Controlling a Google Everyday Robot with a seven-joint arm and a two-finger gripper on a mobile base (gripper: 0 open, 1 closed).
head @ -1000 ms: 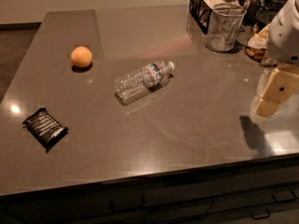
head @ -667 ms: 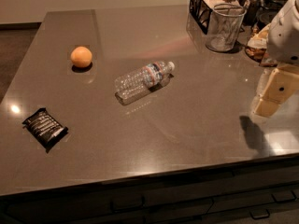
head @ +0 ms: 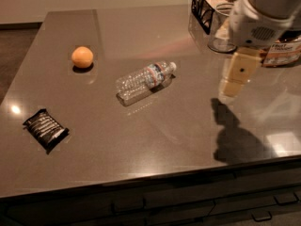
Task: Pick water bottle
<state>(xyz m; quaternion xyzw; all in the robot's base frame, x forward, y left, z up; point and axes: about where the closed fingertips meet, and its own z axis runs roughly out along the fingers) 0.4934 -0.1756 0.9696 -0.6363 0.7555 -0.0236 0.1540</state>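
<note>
Desk [head: 155, 140]: glossy, slick-looking. Tool [head: 232, 86] hangs over its right side; open or closed, cannot tell. Water bottle [head: 143, 80] lies on its side mid-desk, well apart from tool. Risk: off-centre contact likely rolls or skids it away.

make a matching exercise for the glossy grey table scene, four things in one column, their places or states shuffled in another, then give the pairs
1. round orange fruit
2. clear ribbed plastic water bottle
3. black crinkled snack packet
4. cream two-finger gripper

a. lying on its side mid-table, white cap to the right
b. hanging above the table's right side
c. near the front left edge
d. far left, behind the packet

Pairs: 1-d, 2-a, 3-c, 4-b
</note>
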